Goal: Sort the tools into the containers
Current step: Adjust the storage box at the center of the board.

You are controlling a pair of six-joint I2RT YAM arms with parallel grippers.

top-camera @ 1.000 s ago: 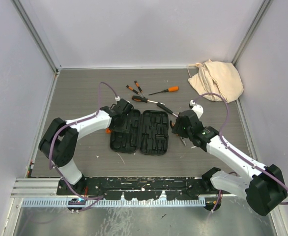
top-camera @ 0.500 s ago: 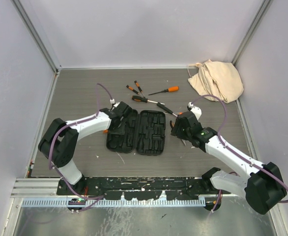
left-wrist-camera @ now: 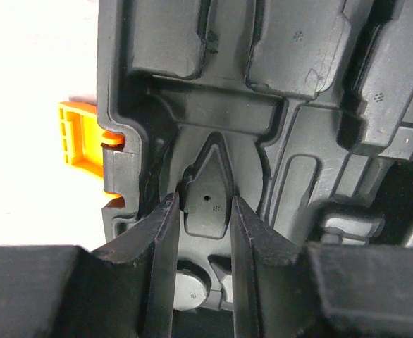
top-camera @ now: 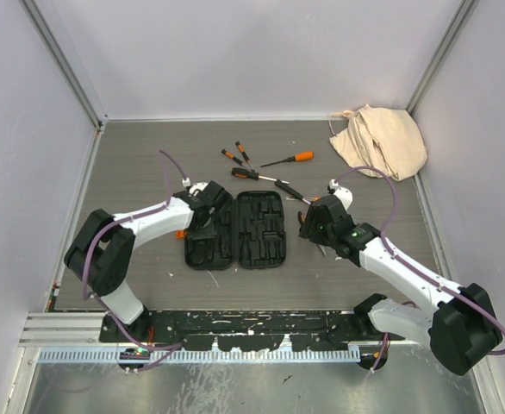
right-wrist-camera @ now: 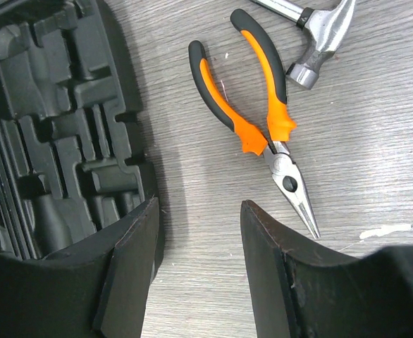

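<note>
Case: lies open and flat mid-table, both halves slot-side up; no tool shows in the slots; laid this way so tools can go in from above
Latch: orange, on the case's outer left edge, just beside the left fingers; hangs free, since the lid is open
Left gripper: down in the left half of the case; fingers stand narrow either side of a pointed moulded boss and seem to meet its flanks; whether they truly pinch it I cannot tell; my guess is that it is there to steady or nudge the case, not to fetch a tool
Right gripper: jaws apart with bare table between them, holding nothing; hovers just off the case's right rim, its left finger beside that rim
Pliers: orange and black, flat on the table just right of the case; nose toward the right gripper, handles splayed away; apart from both fingers; probably the next pick, being nearest
Hammer: head just beside one pliers handle; may get knocked if the pliers are dragged
Screwdrivers: loose beyond the case, well apart from both grippers
Bag: beige cloth, far right corner; untouched
Progress: early, by my reading; every tool seen lies outside the case
Next need: the right jaws must centre over the pliers near the joint, where the body is narrow
</note>
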